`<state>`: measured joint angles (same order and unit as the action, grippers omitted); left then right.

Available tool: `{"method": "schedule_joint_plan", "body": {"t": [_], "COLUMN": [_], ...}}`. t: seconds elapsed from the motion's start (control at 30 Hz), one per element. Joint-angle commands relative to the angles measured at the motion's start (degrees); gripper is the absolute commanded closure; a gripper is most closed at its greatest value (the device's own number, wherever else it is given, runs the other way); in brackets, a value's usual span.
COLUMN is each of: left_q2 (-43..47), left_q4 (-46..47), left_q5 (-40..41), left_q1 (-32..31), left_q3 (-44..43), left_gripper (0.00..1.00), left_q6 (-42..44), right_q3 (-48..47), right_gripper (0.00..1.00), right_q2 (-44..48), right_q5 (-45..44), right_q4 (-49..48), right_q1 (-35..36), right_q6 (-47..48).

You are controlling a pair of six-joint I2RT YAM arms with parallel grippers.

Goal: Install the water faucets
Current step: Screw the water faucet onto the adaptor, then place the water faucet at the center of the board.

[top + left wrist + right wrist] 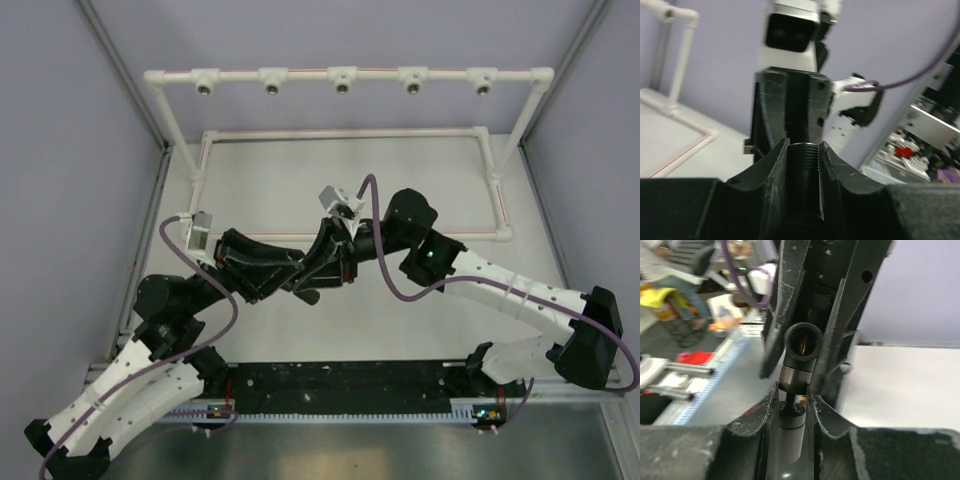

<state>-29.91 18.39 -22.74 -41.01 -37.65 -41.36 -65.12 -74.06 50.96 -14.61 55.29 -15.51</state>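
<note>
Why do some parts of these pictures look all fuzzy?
Left wrist view: the threaded faucet is fairly sharp, the right arm's wrist camera behind it blurred. Right wrist view: the faucet is fairly clear, the room at left smeared. Top view: sharp, evenly lit.

You have pale lilac walls (60, 150) on three sides; a white desk (300, 185) under even light; grey metal posts (120, 70) mark the corners.
</note>
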Motion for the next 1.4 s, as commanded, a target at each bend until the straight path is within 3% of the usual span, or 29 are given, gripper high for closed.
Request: {"method": "schedule_joint_plan", "body": {"t": [0.0,0.07,0.13,0.17,0.23,0.27,0.4,0.57,0.7,1.27,1.33,1.37], "left_q2": [-0.06,-0.85,-1.02,-0.94,-0.76,-0.68,-0.59,-1.02,-2.34,-4.72,-4.72,-4.80], "left_q4": [19.74,19.58,18.09,16.69,13.70,12.12,2.20,-4.23,-6.09,-1.87,-1.17,-0.73], "left_q5": [-18.73,-19.10,-17.95,-17.52,-16.55,-15.59,-9.70,0.23,4.28,7.97,7.98,7.80], "left_q1": [-1.00,-0.91,-0.91,-0.91,-1.00,-0.91,-0.91,-0.91,-0.91,-0.91,-0.91,-0.91], "left_q3": [0.91,0.47,0.12,-0.05,-0.93,-1.46,-4.01,-5.59,-6.65,-6.47,-6.39,-6.21], "left_gripper": [1.00,1.00,1.00,1.00,1.00,1.00,1.00,1.00,1.00,1.00,1.00,1.00], "left_q6": [-5.57,-5.48,-4.43,-3.73,-2.41,-1.36,2.69,4.36,4.45,1.02,0.32,-0.03], "right_q3": [2.19,2.72,2.28,1.41,-0.96,-1.32,-3.78,-4.66,-3.96,-1.33,-0.88,-0.54], "right_gripper": [1.00,1.00,1.00,0.91,0.62,0.56,0.46,0.40,0.39,0.40,0.46,0.56], "right_q2": [1.11,1.55,2.43,3.13,4.45,4.97,5.86,4.02,2.78,0.41,0.41,0.41], "right_q5": [16.80,16.89,14.80,11.91,6.89,5.13,-4.00,-9.99,-13.60,-13.25,-14.04,-14.13], "right_q4": [-25.97,-25.56,-19.18,-12.35,-1.25,1.31,9.41,11.36,10.05,6.09,5.65,5.12], "right_q1": [-0.44,-0.44,-0.44,-0.36,-0.44,-0.44,-0.44,-0.44,-0.27,0.96,1.14,1.23], "right_q6": [-19.10,-19.48,-15.63,-11.69,-2.71,-1.03,1.80,-2.24,-4.09,-4.53,-4.36,-4.36]}}
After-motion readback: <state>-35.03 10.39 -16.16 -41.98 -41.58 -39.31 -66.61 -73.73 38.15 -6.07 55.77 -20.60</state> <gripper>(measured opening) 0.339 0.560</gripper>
